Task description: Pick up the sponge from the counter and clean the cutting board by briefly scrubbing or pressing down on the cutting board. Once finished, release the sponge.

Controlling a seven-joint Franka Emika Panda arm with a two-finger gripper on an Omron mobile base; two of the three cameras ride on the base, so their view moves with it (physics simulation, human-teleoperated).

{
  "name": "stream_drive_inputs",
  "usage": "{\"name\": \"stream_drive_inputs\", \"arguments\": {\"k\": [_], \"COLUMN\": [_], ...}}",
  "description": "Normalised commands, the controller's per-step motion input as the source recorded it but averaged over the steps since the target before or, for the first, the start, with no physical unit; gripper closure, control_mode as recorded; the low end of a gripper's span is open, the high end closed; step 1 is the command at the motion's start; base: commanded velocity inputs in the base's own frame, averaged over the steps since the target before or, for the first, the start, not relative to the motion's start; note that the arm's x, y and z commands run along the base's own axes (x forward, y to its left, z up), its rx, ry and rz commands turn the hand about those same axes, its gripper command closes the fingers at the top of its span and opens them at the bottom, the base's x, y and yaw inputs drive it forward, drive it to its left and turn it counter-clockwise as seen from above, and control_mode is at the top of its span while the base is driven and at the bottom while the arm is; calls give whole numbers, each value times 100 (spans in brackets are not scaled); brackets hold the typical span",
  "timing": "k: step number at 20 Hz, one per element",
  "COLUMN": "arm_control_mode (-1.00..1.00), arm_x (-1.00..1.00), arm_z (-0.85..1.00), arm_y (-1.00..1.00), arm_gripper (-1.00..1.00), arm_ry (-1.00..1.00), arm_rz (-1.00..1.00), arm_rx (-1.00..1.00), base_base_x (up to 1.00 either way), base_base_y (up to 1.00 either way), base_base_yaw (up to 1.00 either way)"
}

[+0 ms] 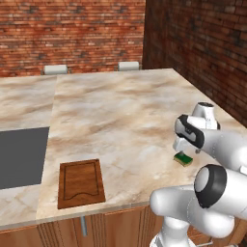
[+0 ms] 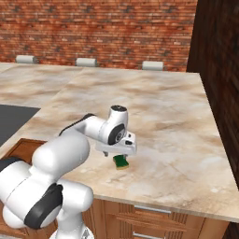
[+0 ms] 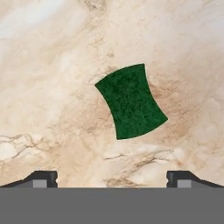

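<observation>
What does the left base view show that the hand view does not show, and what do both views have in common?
Left base view alone: the cutting board near the counter's front edge, a dark grey panel to its left, the brick wall, and the sponge's yellow underside. Hand view alone: the sponge's dark green top seen from directly above, lying free between and ahead of the wide-open pincer tips, untouched. Both share: the sponge resting on the marbled counter, with the pincer poised just above it.
</observation>
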Motion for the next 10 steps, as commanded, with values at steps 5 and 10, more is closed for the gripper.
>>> {"name": "stream_drive_inputs", "arguments": {"k": [5,10], "arm_control_mode": [-100,-100], "arm_x": [20,25], "arm_z": [-18,-19], "arm_y": [-1,0], "arm_gripper": [-100,-100], "arm_ry": [0,0], "arm_rz": [1,0], "arm_rx": [0,0], "base_base_x": [0,0], "base_base_y": [0,0], "base_base_yaw": [0,0]}}
